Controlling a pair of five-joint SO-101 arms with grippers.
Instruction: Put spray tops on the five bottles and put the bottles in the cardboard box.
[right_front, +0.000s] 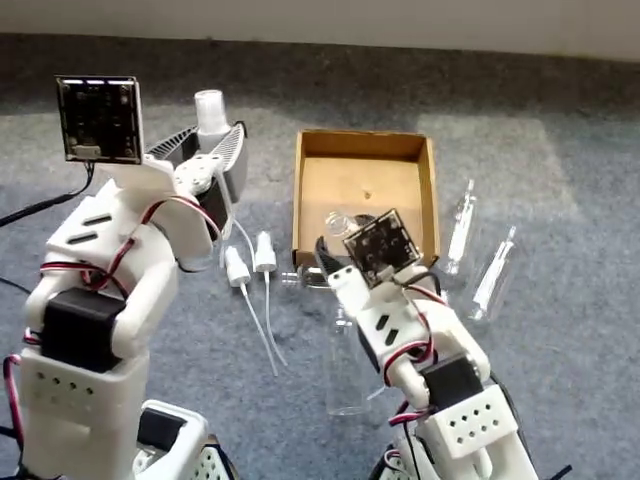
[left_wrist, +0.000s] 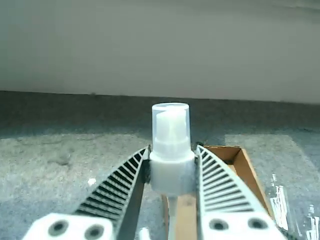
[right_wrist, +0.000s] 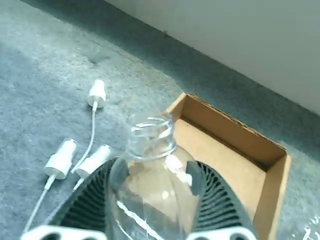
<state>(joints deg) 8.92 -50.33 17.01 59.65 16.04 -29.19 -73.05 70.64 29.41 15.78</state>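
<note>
My left gripper (left_wrist: 171, 162) is shut on a white spray top (left_wrist: 170, 150), held upright above the carpet to the left of the cardboard box (right_front: 366, 190); the spray top (right_front: 211, 108) sticks up out of the fingers. My right gripper (right_wrist: 152, 172) is shut on a clear bottle (right_wrist: 150, 185) with an open neck, tilted toward the box's near edge; its mouth (right_front: 338, 222) sits just over that edge. Two loose spray tops (right_front: 237, 266) (right_front: 264, 250) with long tubes lie on the carpet between the arms.
Two clear bottles (right_front: 461, 222) (right_front: 493, 272) lie on the carpet right of the box. Another clear bottle (right_front: 350, 375) lies under the right arm. A third loose spray top (right_wrist: 96, 93) lies farther off. The box floor (right_wrist: 225, 150) is bare.
</note>
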